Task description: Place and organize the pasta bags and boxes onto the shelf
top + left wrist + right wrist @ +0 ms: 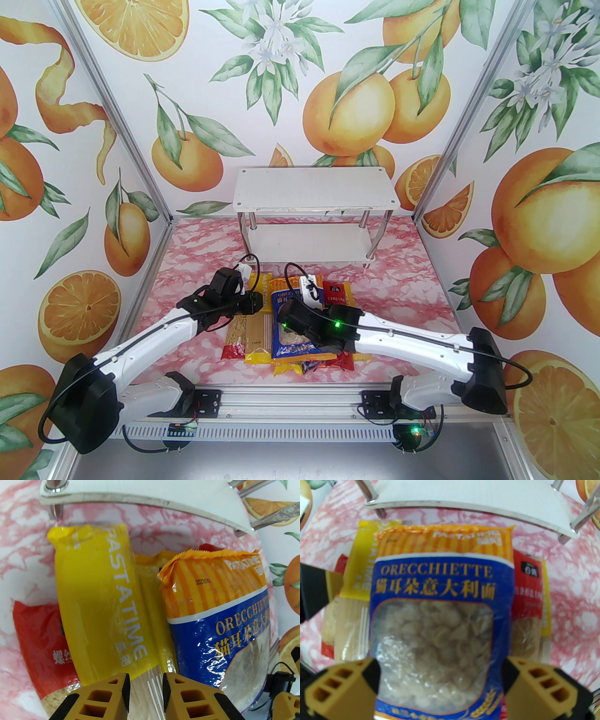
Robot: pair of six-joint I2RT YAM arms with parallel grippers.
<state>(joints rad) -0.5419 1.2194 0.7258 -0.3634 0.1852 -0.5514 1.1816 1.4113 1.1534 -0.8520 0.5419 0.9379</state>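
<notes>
Centring matters: my right fingers (346,686), spread wide astride the blue bag (433,632), should sink before squeezing; left fingers (103,698) hover slightly parted over the yellow pack (93,611).

Bright, even light from above makes soft shadows, and the white two-board rack on thin shiny legs (314,192) is only a bit grey underneath. Just right of the left claw (145,682), the blue bag with an orange striped top (218,625) has white shiny spots on its clear plastic. Between the fingers of the right claw (440,674) that bag looks blurry, and past the claw the rack's edge bends like a bow.
</notes>
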